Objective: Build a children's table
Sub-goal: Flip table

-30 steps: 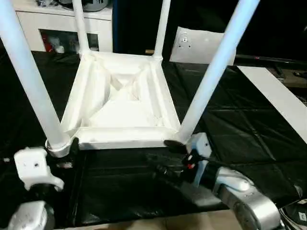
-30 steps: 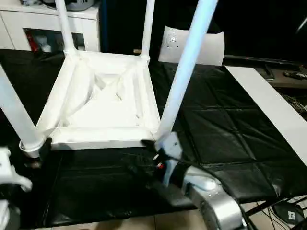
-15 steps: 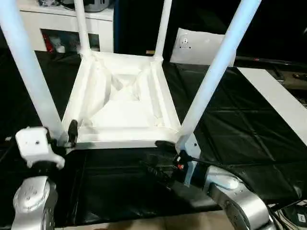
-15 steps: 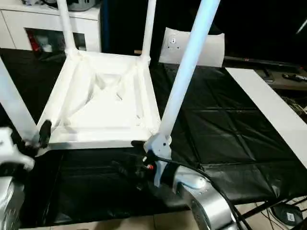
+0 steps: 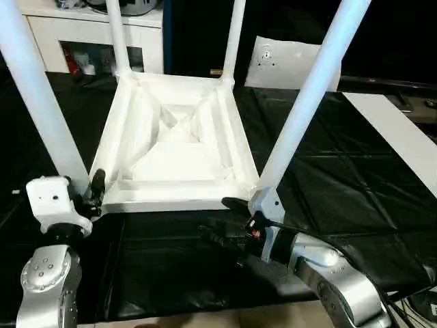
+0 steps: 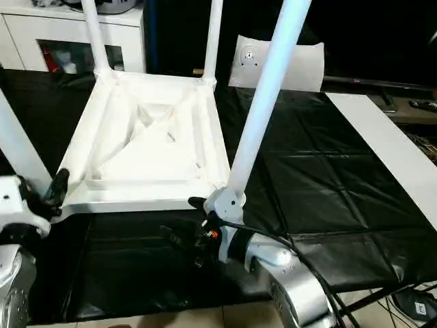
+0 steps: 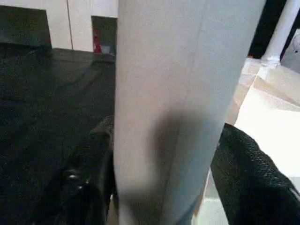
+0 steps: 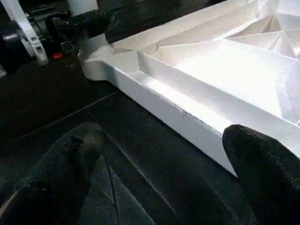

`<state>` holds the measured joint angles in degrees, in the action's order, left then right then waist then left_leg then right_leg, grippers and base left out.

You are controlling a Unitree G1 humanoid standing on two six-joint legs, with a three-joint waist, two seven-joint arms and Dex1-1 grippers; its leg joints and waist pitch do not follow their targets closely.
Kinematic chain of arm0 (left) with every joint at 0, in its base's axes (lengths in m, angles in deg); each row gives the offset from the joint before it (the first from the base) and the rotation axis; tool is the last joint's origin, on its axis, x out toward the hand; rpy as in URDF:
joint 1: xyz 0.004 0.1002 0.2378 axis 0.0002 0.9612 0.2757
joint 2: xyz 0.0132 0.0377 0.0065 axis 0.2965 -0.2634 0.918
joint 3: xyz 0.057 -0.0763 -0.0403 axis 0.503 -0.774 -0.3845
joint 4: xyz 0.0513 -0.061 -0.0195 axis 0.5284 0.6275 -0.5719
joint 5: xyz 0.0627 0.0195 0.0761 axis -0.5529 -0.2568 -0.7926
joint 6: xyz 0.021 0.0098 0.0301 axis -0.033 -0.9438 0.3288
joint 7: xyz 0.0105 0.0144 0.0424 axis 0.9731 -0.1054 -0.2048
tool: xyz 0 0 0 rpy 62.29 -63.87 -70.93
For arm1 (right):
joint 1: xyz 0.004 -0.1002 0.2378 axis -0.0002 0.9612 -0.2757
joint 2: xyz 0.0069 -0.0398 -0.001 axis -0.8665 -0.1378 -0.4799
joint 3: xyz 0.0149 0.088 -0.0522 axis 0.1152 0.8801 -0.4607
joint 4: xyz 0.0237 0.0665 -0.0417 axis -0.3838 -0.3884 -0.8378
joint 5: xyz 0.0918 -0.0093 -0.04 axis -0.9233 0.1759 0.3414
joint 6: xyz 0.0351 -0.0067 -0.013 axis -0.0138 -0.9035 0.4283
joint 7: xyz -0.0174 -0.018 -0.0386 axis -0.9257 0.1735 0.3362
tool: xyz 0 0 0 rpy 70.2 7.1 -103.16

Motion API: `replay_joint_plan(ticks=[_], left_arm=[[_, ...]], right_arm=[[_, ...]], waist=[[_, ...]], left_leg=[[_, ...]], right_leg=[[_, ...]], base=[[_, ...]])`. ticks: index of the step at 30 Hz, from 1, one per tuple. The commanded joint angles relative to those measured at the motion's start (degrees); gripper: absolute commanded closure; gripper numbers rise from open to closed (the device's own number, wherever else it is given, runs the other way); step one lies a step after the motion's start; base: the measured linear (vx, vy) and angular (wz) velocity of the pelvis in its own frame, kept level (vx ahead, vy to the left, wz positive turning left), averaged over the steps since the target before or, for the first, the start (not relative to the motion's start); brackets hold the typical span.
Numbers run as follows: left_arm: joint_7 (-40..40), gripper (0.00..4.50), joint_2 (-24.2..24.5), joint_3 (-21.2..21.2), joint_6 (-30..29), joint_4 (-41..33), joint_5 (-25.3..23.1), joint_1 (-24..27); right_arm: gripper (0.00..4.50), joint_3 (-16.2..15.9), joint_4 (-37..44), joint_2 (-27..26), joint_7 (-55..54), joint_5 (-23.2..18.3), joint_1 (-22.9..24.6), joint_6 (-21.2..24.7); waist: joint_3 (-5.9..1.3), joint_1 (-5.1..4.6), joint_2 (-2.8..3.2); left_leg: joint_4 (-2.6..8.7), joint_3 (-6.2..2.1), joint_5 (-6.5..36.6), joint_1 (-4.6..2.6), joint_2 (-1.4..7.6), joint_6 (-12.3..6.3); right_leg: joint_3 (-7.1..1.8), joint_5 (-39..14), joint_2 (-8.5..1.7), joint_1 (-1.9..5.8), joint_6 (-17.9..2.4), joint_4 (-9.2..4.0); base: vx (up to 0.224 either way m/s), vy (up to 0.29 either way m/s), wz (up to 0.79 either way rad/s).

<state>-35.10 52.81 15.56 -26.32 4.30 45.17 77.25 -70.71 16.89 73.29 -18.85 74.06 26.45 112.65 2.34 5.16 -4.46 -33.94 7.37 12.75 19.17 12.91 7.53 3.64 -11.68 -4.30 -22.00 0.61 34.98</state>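
Note:
The white children's table (image 5: 174,147) lies upside down on the black cover, ribbed underside up, with all four legs standing in its corner sockets. My left gripper (image 5: 87,193) is at the base of the near-left leg (image 5: 37,102). In the left wrist view that leg (image 7: 183,93) stands between the two black fingers (image 7: 89,187), which press on its sides. My right gripper (image 5: 220,220) is open, low over the cover just in front of the table's near edge, beside the near-right leg (image 5: 307,96). The right wrist view looks past its spread fingers (image 8: 70,159) at that edge (image 8: 187,112).
A white cabinet (image 5: 82,34) with shelves stands behind the table at the back left. A white panel (image 5: 290,61) leans at the back and a long white board (image 5: 396,137) lies on the right. Black cover (image 5: 328,184) stretches to the right of the table.
The left gripper has come up against the near-left leg's base. The right gripper has slid a little left along the table's near edge. The head view has shifted slightly.

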Motion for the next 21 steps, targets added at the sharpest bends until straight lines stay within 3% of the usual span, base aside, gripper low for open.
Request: replay_joint_plan(ticks=[1, 7, 8, 13, 14, 18, 20, 21], left_arm=[[1.1, 1.86, 0.4, 1.1, 0.0, -0.5, 0.2, -0.1], [2.8, 2.31, 2.6, 0.1, -0.7, 0.5, 1.1, -1.0], [2.9, 2.40, 2.7, 0.1, -0.9, 0.5, 1.1, -1.1], [4.5, 2.48, 3.6, 0.8, -3.5, 0.5, 2.4, -1.1], [4.5, 2.48, 3.1, 1.0, -4.3, -0.3, 3.0, -0.6], [4.0, 2.49, 0.4, 1.6, -7.5, -3.6, 6.7, 0.9], [3.5, 2.49, -1.1, 1.7, -9.9, -5.1, 9.2, 1.2], [2.4, 2.49, -2.9, 1.3, -13.2, -6.7, 12.5, 1.4]], right_arm=[[0.00, -0.5, -0.2, 0.2, 0.6, 0.1, -0.9, -0.2], [0.00, -1.9, -0.8, 0.2, 2.0, -0.1, -1.1, 0.2], [0.00, -1.9, -0.9, 0.1, 2.1, -0.1, -1.1, 0.2], [0.00, -1.4, -1.3, 0.2, 2.4, -0.4, -1.5, 0.3], [0.00, -1.0, -0.9, 0.2, 2.6, -1.1, -1.4, 0.8], [0.00, -0.1, -0.8, 0.1, 3.1, -2.6, -1.5, 1.3], [0.00, 0.2, -0.9, 0.0, 3.1, -2.9, -1.6, 1.6], [0.00, 0.5, -0.9, -0.1, 3.1, -3.2, -1.7, 1.8]], waist=[[-2.10, -0.08, 1.71], [-2.14, 0.04, 1.90], [-2.14, 0.11, 2.17], [-2.00, 0.21, 2.10], [-1.98, 0.23, 1.83], [-2.06, 0.31, 2.05], [-2.14, 0.23, 1.86], [-2.09, 0.25, 1.75]], left_leg=[[5.24, 0.99, 15.0, 0.64, 0.10, 1.15], [5.27, 0.95, 13.7, 0.63, 0.08, 1.21], [5.25, 0.99, 13.9, 0.55, 0.07, 1.40], [5.40, 0.94, 15.7, 0.54, 0.06, 1.49], [5.42, 0.95, 15.8, 0.59, 0.09, 1.46], [5.35, 0.93, 14.8, 0.65, 0.20, 1.54], [5.25, 1.04, 13.6, 0.74, 0.22, 1.44], [5.23, 1.10, 13.1, 0.79, 0.12, 1.23]], right_leg=[[-2.42, -10.8, -2.28, 1.93, -6.7, -4.19], [-2.39, -8.5, -2.23, 1.96, -7.0, -3.86], [-2.41, -8.3, -2.24, 1.92, -7.2, -3.90], [-2.42, -11.0, -2.36, 1.89, -7.0, -4.03], [-2.41, -11.5, -2.40, 1.91, -6.9, -4.11], [-2.42, -9.9, -2.48, 1.96, -7.8, -3.87], [-2.45, -8.3, -2.41, 2.08, -8.2, -3.66], [-2.43, -8.3, -2.33, 2.11, -8.1, -3.70]], base=[[0.000, 0.000, 0.00], [0.000, 0.000, 0.00], [0.000, 0.000, 0.00], [0.000, 0.000, 0.00], [0.000, 0.000, 0.00], [0.000, 0.000, 0.00], [0.000, 0.000, 0.00], [0.000, 0.000, 0.00]])
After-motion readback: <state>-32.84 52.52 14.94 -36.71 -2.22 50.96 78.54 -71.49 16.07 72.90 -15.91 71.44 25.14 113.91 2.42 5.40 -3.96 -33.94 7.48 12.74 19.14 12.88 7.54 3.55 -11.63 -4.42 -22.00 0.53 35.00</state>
